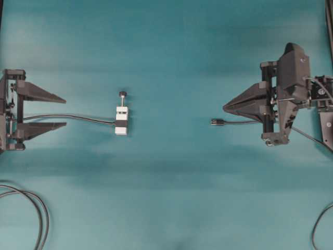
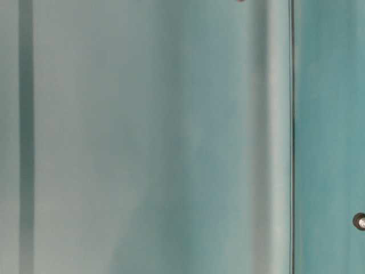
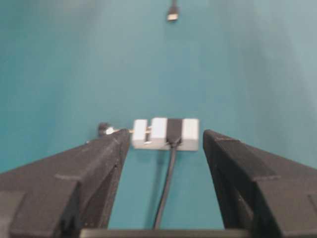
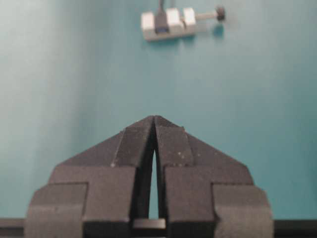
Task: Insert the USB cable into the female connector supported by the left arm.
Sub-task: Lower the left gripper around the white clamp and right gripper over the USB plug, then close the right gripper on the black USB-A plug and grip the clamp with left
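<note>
L claw [image 1: 65, 111] wide open, empty, lined up w/ female connector [image 1: 121, 121]; R claw [image 1: 225, 108] shut, empty, USB cable [image 1: 217, 122] loose on worktop [image 1: 171, 198].

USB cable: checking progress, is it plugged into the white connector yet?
Out. The USB cable plug lies on the mat apart from the female connector.

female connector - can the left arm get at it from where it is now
Probably yes. The left gripper stands open and apart from the female connector, with only bare teal table and the connector's own cable between them. In the left wrist view the block sits just ahead of the open jaws.
</note>
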Robot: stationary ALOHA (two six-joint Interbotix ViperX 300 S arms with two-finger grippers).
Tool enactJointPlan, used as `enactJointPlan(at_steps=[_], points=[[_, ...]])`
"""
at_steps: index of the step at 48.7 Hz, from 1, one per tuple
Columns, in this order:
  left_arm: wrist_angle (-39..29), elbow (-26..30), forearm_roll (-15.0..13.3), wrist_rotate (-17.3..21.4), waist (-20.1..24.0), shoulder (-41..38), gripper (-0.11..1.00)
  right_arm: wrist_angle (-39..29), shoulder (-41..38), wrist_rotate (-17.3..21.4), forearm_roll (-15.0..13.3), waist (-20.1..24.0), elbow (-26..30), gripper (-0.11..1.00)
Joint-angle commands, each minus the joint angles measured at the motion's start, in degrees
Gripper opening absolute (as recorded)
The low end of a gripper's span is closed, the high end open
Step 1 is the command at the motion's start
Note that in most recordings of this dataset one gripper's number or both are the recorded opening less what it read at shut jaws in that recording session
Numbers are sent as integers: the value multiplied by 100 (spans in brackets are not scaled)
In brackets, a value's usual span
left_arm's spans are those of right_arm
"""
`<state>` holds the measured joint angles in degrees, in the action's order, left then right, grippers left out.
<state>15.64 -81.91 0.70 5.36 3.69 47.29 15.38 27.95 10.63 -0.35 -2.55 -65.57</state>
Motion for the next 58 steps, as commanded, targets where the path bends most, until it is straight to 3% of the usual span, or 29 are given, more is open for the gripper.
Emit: enactJointPlan(at_steps=[1, 23, 26, 34, 36, 45, 58], points=[[114, -18, 0, 141, 97, -44, 70, 185, -149, 26, -9, -26, 9, 0], [-70, -132, 0, 149, 123, -105, 73, 466, -1626, 176, -35, -9, -62, 2], [-53, -132, 0, 149, 123, -193, 75, 466, -1802, 176, -35, -9, -35, 12], [114, -123, 0, 176, 114, -536, 75, 475, -2145, 123, -35, -9, -18, 54], [237, -88, 0, 176, 114, -615, 75, 466, -2215, 123, -35, -9, 9, 57], [738, -97, 0, 141, 114, -1151, 75, 466, -2303, 79, -35, -18, 35, 47], [1371, -26, 0, 141, 132, -1898, 75, 483, -2312, 79, -35, -26, 9, 48]])
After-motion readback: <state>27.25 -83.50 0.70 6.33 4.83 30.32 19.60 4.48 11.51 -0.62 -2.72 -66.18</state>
